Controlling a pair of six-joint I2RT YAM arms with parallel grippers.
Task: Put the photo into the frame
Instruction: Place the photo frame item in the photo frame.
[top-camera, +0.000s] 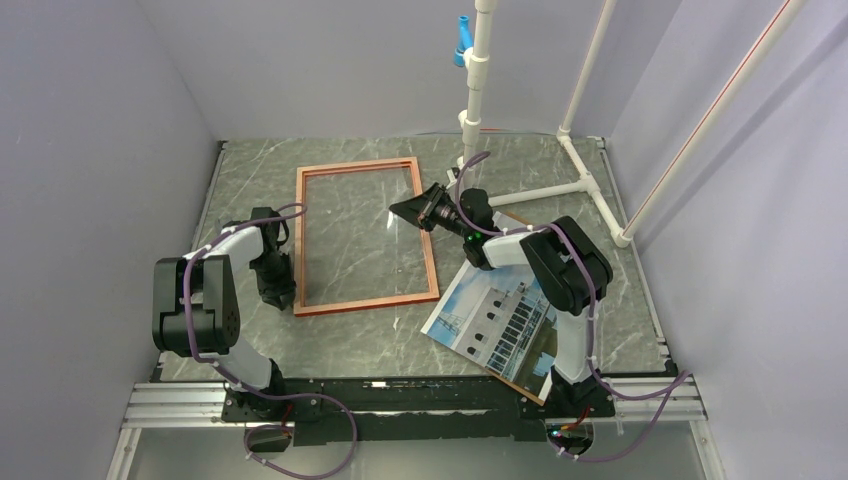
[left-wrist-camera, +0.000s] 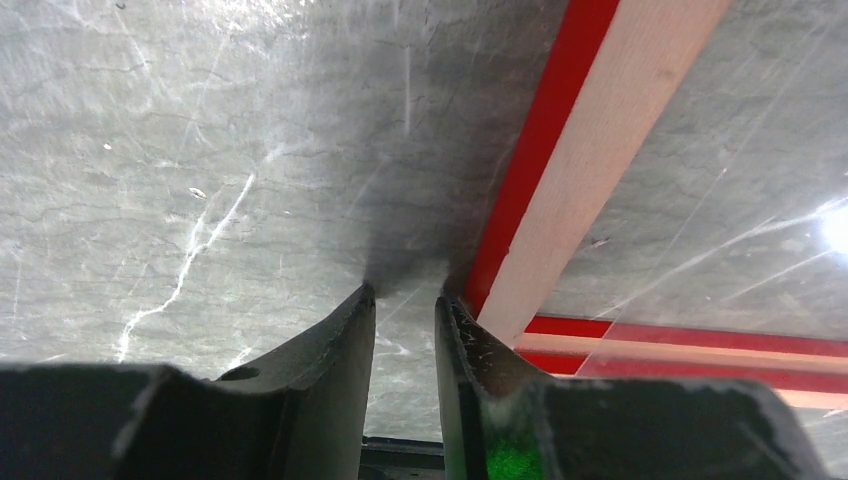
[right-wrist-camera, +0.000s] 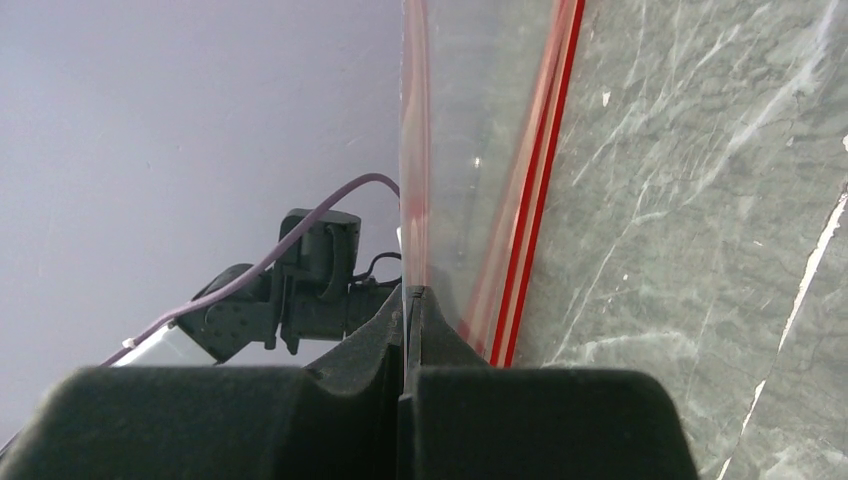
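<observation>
At the right rail of the frame (top-camera: 362, 166), the right end effector (right-wrist-camera: 411, 292) is clenched on the clear pane (right-wrist-camera: 470, 150), apparently tilting it up to open the frame. The left end effector (left-wrist-camera: 405, 292), slightly parted and empty, stands beside the left rail. The photo (top-camera: 490, 322) lies apart on the desk (top-camera: 350, 345). It must be fetched next, but the right arm overhangs it.

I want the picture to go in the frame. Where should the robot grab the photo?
Probably at the photo's bare left corner, coming in low from the left. It lies flat, so only a thin edge can be pinched, and the right arm covers its far side.
</observation>
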